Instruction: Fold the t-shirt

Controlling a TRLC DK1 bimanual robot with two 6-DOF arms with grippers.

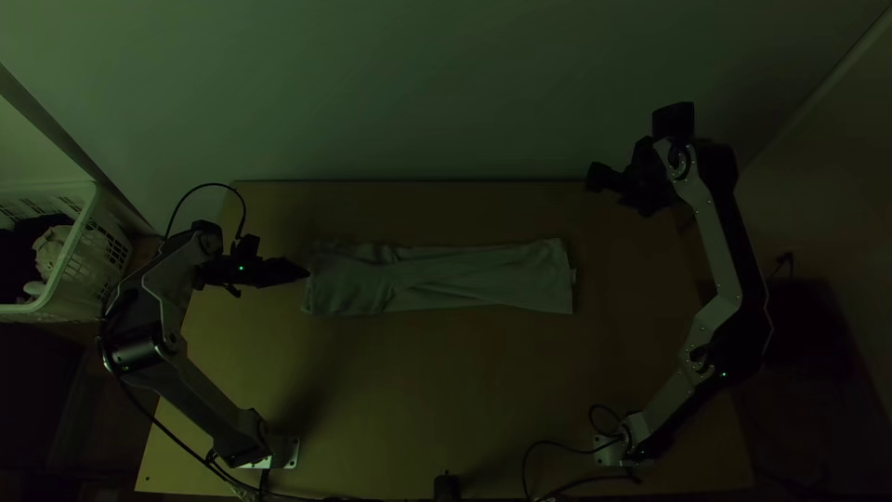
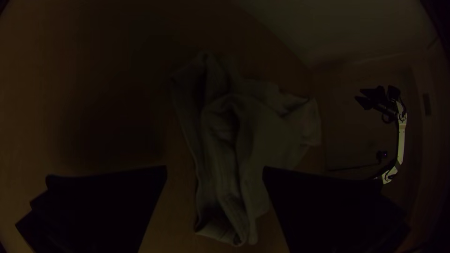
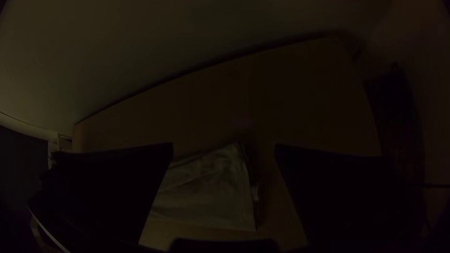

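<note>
The t-shirt [image 1: 446, 279] lies on the tabletop [image 1: 437, 372] as a long, narrow strip running from left to right, folded over lengthwise into layers. Creases run along it, and its right end is cut off fairly straight, with 1 small bit of cloth poking out past that edge. Towards its left end the cloth is more rumpled, and the left wrist view shows ridges and loose, overlapping folds there.

The left gripper [image 1: 307, 272] is at the left end of the t-shirt, pointing towards it. Its 2 black fingers [image 2: 108, 201] stand wide apart, and in the left wrist view the cloth shows through the gap, unpinched. I cannot tell how high above the t-shirt it is.

The right gripper [image 1: 620, 193] is beyond the right end of the t-shirt, on the side towards the wall [image 1: 446, 93], and apart from the cloth. Its 2 fingers [image 3: 117, 187] are wide apart too.

Well to the left of the t-shirt stands a white basket [image 1: 79, 296], holding dark cloth [image 1: 26, 246] and pale cloth [image 1: 51, 251]
</note>
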